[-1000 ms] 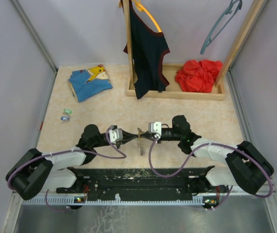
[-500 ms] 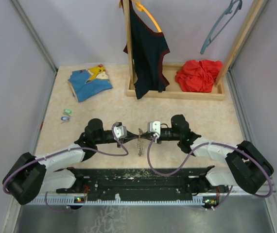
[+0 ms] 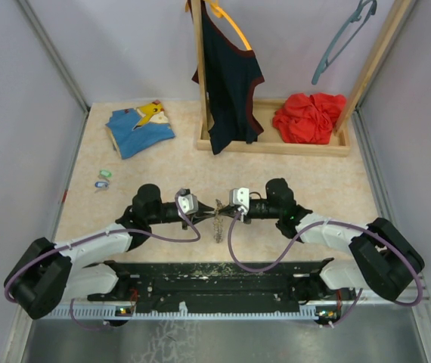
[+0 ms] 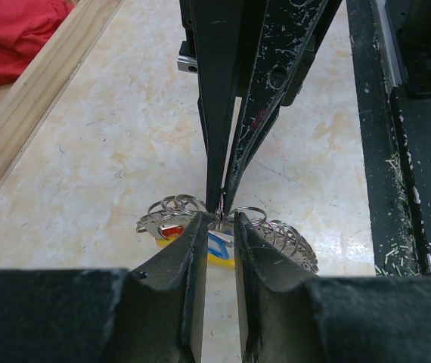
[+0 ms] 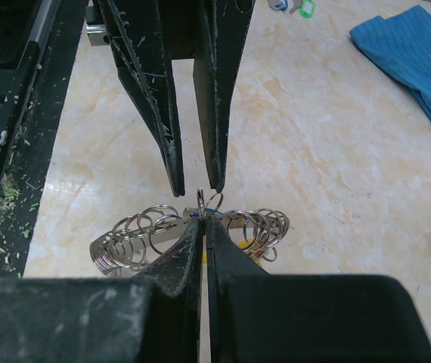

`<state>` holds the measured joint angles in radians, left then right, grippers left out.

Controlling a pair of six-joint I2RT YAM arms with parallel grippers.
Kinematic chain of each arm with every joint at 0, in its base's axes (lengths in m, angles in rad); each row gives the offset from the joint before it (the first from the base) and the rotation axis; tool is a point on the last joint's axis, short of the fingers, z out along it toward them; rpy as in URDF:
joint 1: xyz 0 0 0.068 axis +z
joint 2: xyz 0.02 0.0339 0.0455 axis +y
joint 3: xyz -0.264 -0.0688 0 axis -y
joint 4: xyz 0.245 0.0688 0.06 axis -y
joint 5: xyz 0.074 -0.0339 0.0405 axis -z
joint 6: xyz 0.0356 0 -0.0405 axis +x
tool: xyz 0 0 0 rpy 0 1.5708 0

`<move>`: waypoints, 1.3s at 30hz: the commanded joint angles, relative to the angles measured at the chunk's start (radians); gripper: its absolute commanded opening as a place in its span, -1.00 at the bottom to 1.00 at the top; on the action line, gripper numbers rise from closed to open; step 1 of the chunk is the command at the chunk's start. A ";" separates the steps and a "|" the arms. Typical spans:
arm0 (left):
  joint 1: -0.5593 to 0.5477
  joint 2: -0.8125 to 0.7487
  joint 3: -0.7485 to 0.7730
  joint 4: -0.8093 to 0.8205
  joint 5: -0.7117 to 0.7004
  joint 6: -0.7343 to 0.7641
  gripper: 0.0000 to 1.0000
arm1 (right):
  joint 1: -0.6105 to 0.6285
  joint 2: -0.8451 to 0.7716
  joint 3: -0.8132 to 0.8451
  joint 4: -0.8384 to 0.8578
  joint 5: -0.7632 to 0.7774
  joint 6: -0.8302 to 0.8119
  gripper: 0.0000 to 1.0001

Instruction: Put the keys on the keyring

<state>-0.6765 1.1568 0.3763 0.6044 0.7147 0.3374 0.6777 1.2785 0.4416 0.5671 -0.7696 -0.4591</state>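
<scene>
My left pincer [image 4: 219,225] had just parted its jaws, having been clenched a moment earlier, and stood released beside the ring; my right pincer [image 5: 204,221] stayed clenched on the keyring [image 5: 136,234], which I judged now held by that side alone; the keyring showed as bunched grey wire loops with a yellow tag [image 4: 222,259]; the keys [image 3: 103,179] lay well apart on the table [image 3: 314,174], not yet threaded.

No words, numbers, labels or brand marks can be read in any of the views. The folded blue cloth [image 3: 134,136] on the table bears a yellow printed patch, but no lettering is legible there.
</scene>
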 commanded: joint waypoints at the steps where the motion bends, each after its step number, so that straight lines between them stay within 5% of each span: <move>1: 0.002 0.010 0.002 0.018 0.004 -0.004 -0.47 | -0.007 -0.003 0.035 0.079 -0.017 0.015 -1.00; 12: 0.003 0.033 0.009 0.022 -0.004 -0.023 -0.48 | -0.007 -0.005 0.027 0.099 -0.030 0.024 -1.00; 23: 0.005 0.039 0.012 0.036 0.037 -0.022 -0.99 | -0.007 0.006 0.035 0.085 -0.048 0.025 -1.00; 27: 0.003 0.036 0.028 -0.014 0.041 0.002 -1.00 | -0.007 -0.003 0.044 0.045 -0.030 0.016 -1.00; 34: 0.003 0.017 0.119 -0.223 0.013 0.069 -1.00 | -0.007 -0.061 0.104 -0.199 0.037 -0.082 -0.62; 39: -0.002 0.017 0.166 -0.320 0.000 0.086 -1.00 | -0.008 -0.081 0.151 -0.307 0.062 -0.133 -0.52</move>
<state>-0.6724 1.1912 0.4873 0.3794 0.7147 0.3882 0.6762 1.2369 0.5186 0.3511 -0.7261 -0.5316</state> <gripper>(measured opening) 0.006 0.230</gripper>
